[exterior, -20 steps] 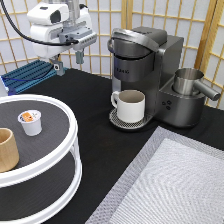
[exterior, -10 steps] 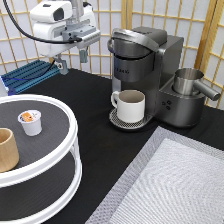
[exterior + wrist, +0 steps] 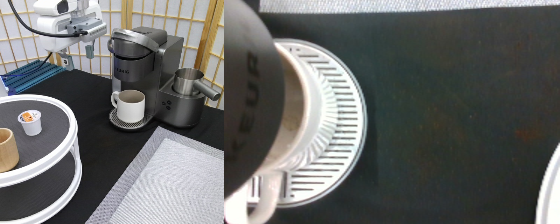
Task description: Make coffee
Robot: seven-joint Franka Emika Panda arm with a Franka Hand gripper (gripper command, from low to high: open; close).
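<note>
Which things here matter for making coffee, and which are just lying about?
For the job: pod, mug, coffee maker, drip tray, pincer open, empty, above the table.
Lying about: wooden cup, steel pitcher, tiered stand, grey mat.

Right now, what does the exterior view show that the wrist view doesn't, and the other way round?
Only the exterior view shows the gripper, open and empty, up at the exterior view's top left; the coffee pod and wooden cup on the round tray; and the metal pitcher. Only the wrist view looks straight down on the slotted drip grille. Both show the white mug under the coffee machine and the black tabletop.
</note>
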